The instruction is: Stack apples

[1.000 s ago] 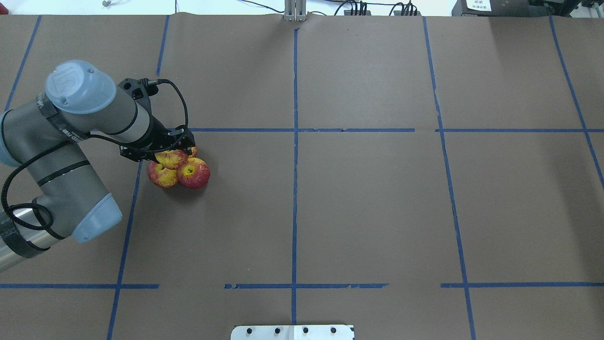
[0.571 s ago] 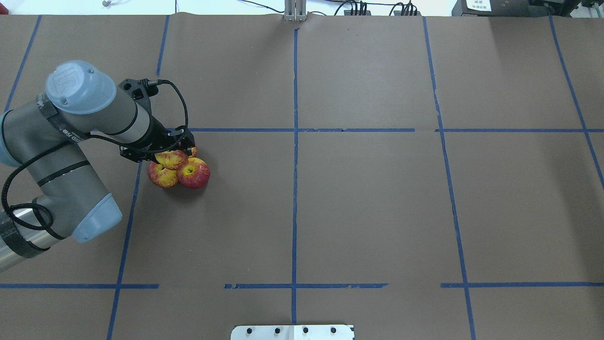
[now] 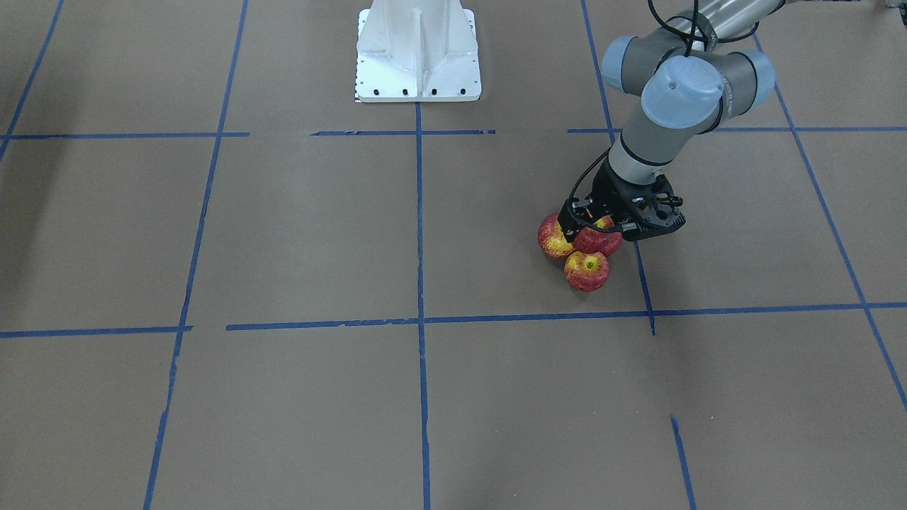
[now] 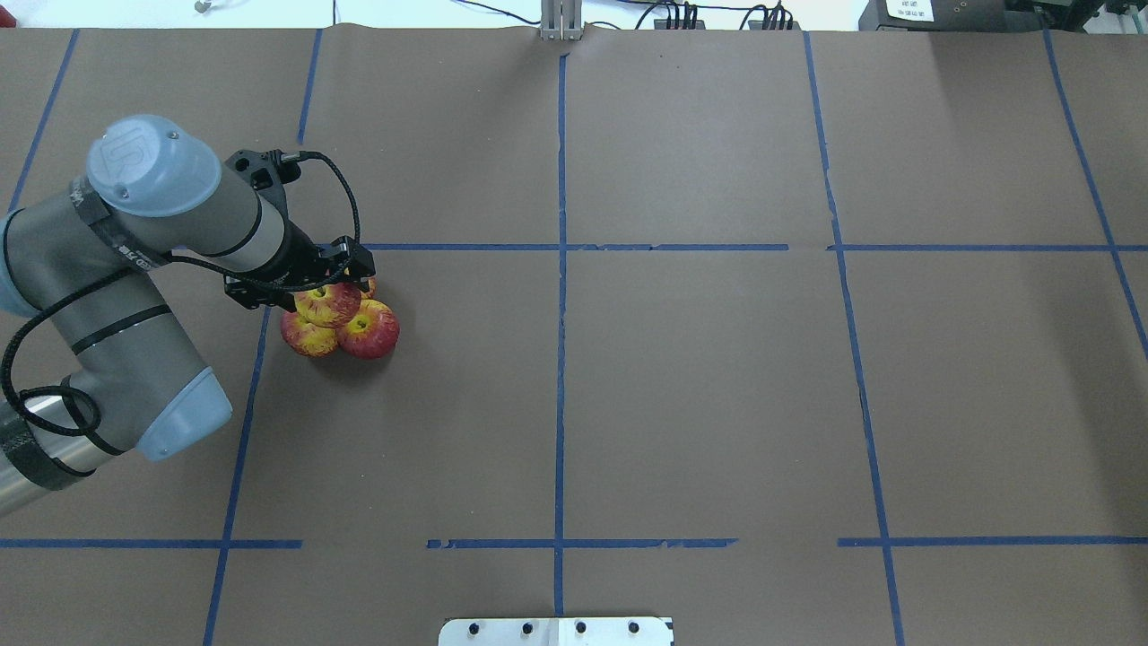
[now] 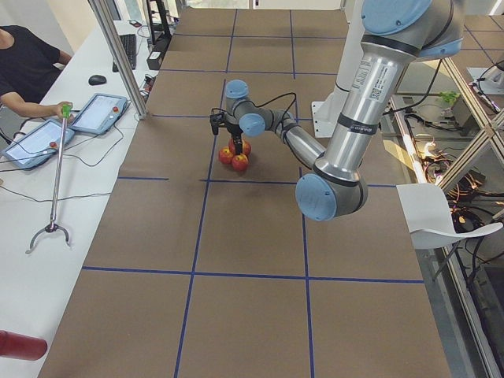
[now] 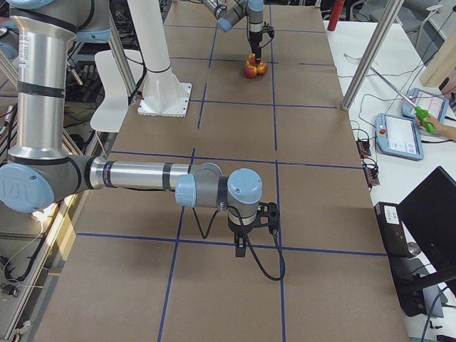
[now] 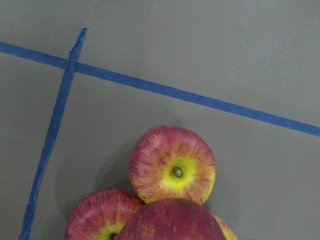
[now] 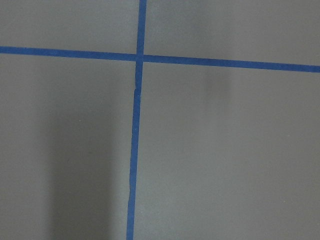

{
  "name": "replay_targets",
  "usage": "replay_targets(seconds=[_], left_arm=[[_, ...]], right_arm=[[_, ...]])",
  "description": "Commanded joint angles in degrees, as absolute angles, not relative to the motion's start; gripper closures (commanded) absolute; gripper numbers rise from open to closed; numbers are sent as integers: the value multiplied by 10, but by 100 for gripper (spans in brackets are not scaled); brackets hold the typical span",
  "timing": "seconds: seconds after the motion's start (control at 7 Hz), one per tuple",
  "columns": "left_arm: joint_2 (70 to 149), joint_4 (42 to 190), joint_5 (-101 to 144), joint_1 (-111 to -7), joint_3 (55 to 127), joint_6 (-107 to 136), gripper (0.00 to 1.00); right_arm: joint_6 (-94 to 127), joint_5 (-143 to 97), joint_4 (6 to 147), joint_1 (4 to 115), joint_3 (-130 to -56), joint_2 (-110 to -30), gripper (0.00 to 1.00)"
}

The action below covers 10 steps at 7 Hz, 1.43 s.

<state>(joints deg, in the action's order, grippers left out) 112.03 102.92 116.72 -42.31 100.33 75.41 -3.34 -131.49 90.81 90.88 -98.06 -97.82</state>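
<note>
Four small red-and-yellow apples sit in a pile on the left of the table. Three lie on the brown paper: one at the left [image 4: 305,336], one at the right [image 4: 369,330] and one mostly hidden behind [image 4: 368,287]. A darker apple [image 4: 330,303] rests on top of them; it also shows in the front view [image 3: 599,242] and in the left wrist view [image 7: 170,222]. My left gripper [image 4: 316,285] is just above this top apple, jaws open on either side of it. My right gripper [image 6: 241,249] hangs low over bare paper far from the apples; it is open.
Blue tape lines [image 4: 560,359] divide the brown paper into squares. The white robot base [image 3: 418,64] stands at mid-table on the robot's side. An operator's tablets [image 5: 98,112] and a metal post [image 5: 118,55] stand beyond the table's far edge.
My left gripper's jaws have spread slightly. More of the top apple shows now. The apples below have not moved.
</note>
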Motion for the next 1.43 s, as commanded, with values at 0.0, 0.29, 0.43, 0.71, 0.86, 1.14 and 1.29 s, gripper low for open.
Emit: replay_targets(seconds=[0.0, 0.29, 0.43, 0.71, 0.86, 1.14, 1.29], left_arm=[[1117, 1028, 1167, -424, 1012, 754, 0], [1114, 953, 1165, -436, 1090, 746, 0], [1114, 934, 1162, -465, 1119, 744, 0], [1112, 933, 1166, -507, 1133, 691, 0], [1079, 931, 1169, -560, 1142, 598, 0], [975, 936, 1251, -652, 1146, 367, 0], [925, 937, 1289, -718, 1126, 238, 0]], right_arm=[[-33, -1315, 908, 909, -980, -978, 0], [-33, -1315, 908, 909, -980, -978, 0], [-33, -1315, 908, 909, -980, -978, 0], [-33, -1315, 908, 909, -980, -978, 0], [-33, -1315, 908, 909, -980, -978, 0], [-33, -1315, 908, 909, -980, -978, 0], [-33, -1316, 908, 909, -980, -978, 0]])
